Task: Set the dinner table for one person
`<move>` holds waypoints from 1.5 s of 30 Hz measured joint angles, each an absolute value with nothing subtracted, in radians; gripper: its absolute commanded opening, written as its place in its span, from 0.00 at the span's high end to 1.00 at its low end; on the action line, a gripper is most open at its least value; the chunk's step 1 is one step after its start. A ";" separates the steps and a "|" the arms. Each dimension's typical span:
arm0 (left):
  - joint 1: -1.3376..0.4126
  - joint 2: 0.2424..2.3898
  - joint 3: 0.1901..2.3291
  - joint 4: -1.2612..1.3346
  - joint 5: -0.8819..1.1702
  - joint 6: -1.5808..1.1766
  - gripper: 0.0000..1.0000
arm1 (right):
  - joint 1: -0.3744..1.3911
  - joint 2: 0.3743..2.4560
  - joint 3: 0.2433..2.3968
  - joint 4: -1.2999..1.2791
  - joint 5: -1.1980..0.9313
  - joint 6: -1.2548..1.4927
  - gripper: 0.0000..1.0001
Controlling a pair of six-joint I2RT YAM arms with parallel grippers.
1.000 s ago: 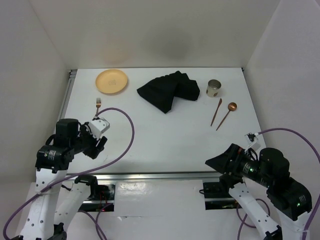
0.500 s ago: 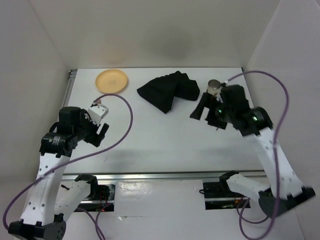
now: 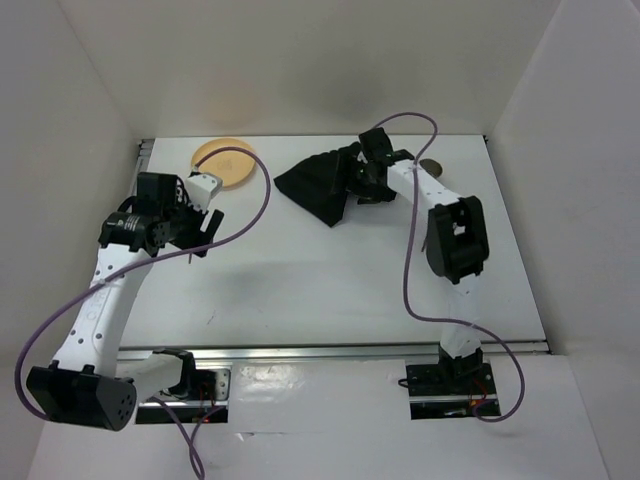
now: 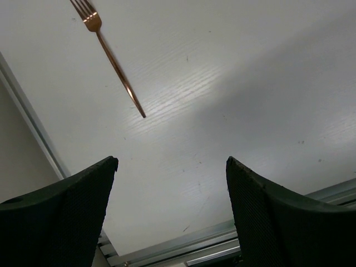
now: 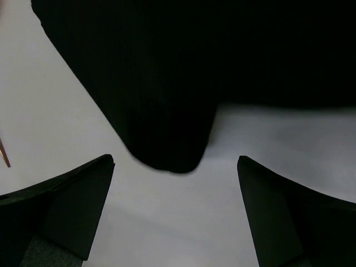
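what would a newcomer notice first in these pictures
The crumpled black cloth at the far middle of the white table, with the right gripper open over its edge. On the far left sits an orange plate, and a copper fork lies ahead of the open left gripper.

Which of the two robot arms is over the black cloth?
The right arm: the right gripper hangs open above the black cloth; the left gripper is near a copper fork instead.

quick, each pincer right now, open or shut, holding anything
left pincer: open, empty, the fork lying beyond it.
right pincer: open, empty, over the edge of the black cloth.
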State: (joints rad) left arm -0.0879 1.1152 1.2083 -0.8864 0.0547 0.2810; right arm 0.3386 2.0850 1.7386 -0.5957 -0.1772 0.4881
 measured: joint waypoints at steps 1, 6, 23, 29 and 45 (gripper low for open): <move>-0.090 1.127 1.219 -0.886 0.044 0.282 0.14 | 0.339 2.136 1.787 -0.578 -0.189 0.480 0.02; -0.091 1.192 1.265 -0.884 -0.007 0.284 0.13 | 0.338 2.325 1.944 -0.501 -0.262 0.442 0.71; -0.100 1.650 1.372 -0.837 0.279 0.249 0.18 | 0.358 1.972 1.321 -0.329 -0.582 0.389 0.98; -0.178 1.895 1.472 -0.850 0.344 0.191 0.12 | 0.383 1.943 1.258 -0.290 -0.603 0.435 0.42; -0.246 2.161 1.676 -0.916 0.292 0.076 0.37 | 0.390 1.708 1.120 -0.308 -0.436 0.441 0.16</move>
State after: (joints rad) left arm -0.2462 2.1612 1.6760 -0.9165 0.2924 0.0757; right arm 0.3904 1.7081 1.1198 -0.3080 -0.4362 0.4412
